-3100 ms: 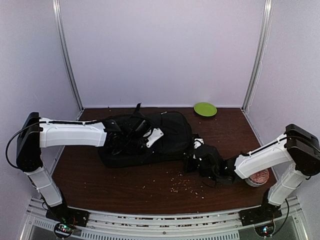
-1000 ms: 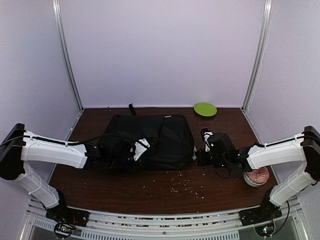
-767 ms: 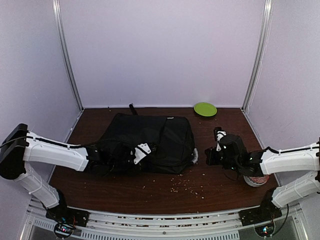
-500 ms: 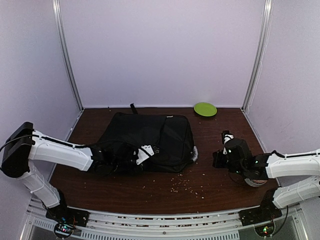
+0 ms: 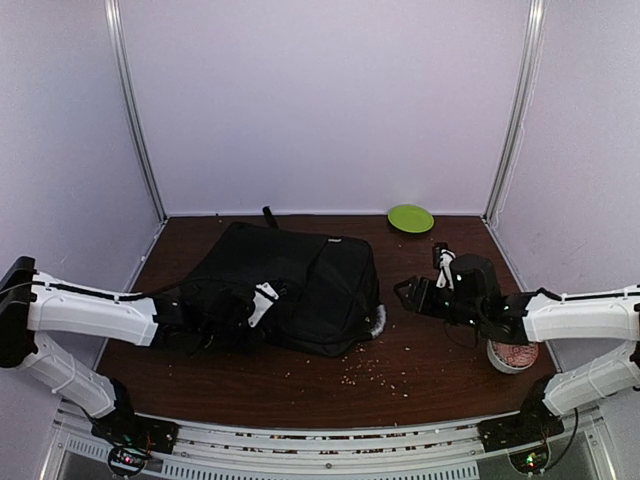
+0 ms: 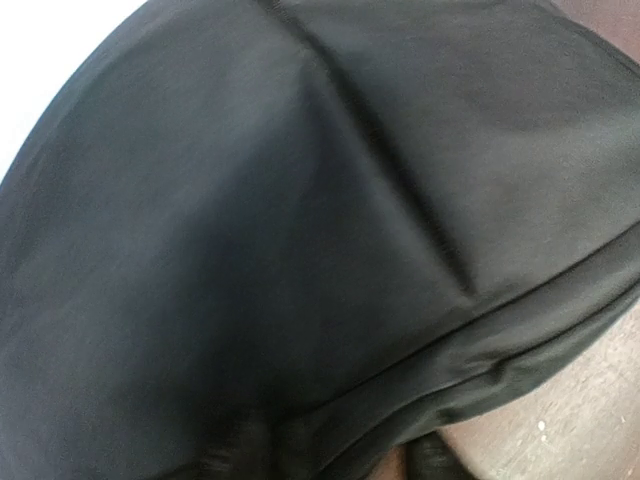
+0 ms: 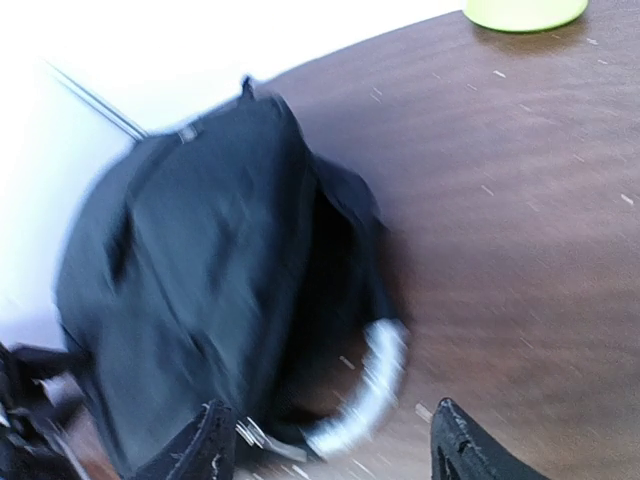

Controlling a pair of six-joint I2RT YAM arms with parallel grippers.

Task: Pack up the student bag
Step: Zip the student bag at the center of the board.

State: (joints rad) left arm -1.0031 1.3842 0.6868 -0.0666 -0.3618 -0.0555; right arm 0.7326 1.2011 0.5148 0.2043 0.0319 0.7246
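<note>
Starting nearest the arm bases, we are counting too many pale crumbs [image 5: 372,372] to number, scattered on the brown table [image 5: 300,390] below and between the two grippers. The left gripper [image 5: 262,298] is pressing low against the near-left edge of the student bag [image 5: 300,275]. Its wrist camera is showing mostly black fabric [image 6: 300,250], so we cannot tell whether its jaws are clamping the bag or merely resting against it. The right gripper [image 7: 330,455] is hovering just off the table with its two fingertips [image 7: 212,445] spread wide and nothing between them. The bag is lying directly ahead of it, with the grey padded handle [image 7: 378,370] being the closest part. Behind that gripper, beside its forearm, one round container [image 5: 512,355] with reddish contents is sitting near the table edge. Beyond the handle, the right wrist view is showing a dark fold in the bag's side that may be an open compartment, though blur is keeping us from confirming this. Farthest out, ahead and to the right of the right gripper, one green plate [image 5: 411,218] is lying near the back wall. We are counting one bag, one plate, one container and two grippers. We are seeing no notebook, case or pouch outside the bag, so we are judging the loading to be largely done, with closing or straightening the bag as the likely remainder.
</note>
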